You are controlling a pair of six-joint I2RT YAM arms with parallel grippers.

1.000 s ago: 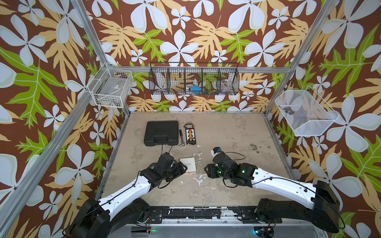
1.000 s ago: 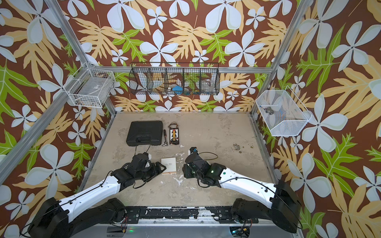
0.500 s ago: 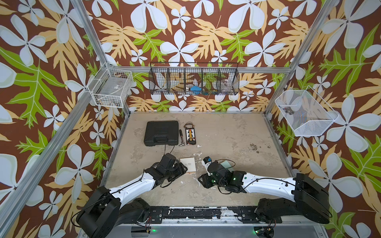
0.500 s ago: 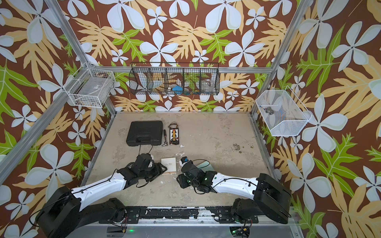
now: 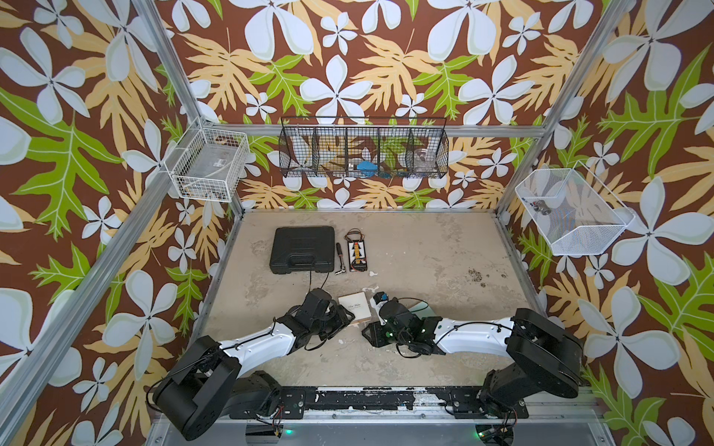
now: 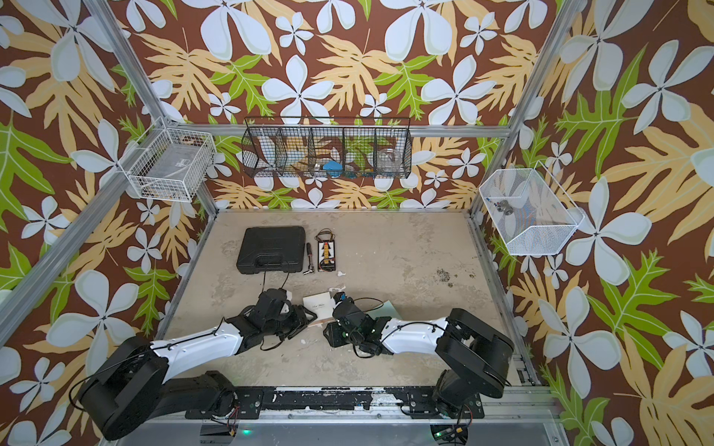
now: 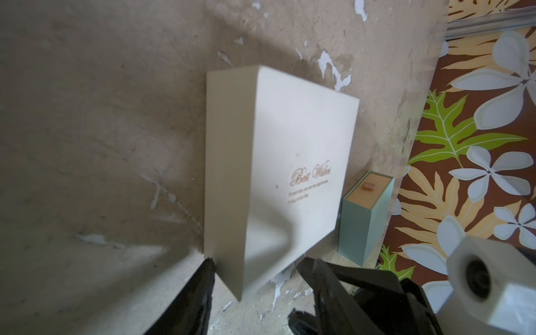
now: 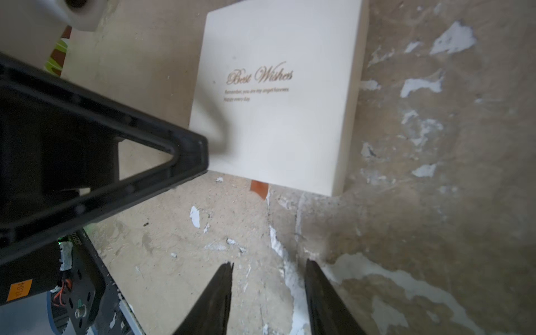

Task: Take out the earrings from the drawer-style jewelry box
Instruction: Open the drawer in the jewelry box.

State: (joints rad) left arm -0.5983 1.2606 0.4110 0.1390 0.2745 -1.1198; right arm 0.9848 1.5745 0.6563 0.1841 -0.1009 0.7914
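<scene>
Over the last second our right arm has folded back, and the right gripper [image 8: 269,264] has slid from beside the box [image 8: 278,110] to the table [image 8: 435,217] in front of it. The left gripper [image 7: 256,261] has meanwhile narrowed around the box's near corner. Its fingers now stand on either side of that corner, with one tip touching the lower edge. The jaws there are still part open, so the box is not clamped. The right gripper's jaws are parted over bare table with nothing between them, just short of the box's front edge, where a small orange tab [image 8: 258,187] pokes out. In both top views the box lies flat near the front middle of the table, between the two grippers. Its gold "Best Wishes" face is up and it looks closed, and we cannot see the earrings. A mint box [image 7: 364,220] stands just beyond it on the right arm's side. Well apart, toward the back, lie a black case [image 5: 302,250] and a wired board [image 5: 357,253].
</scene>
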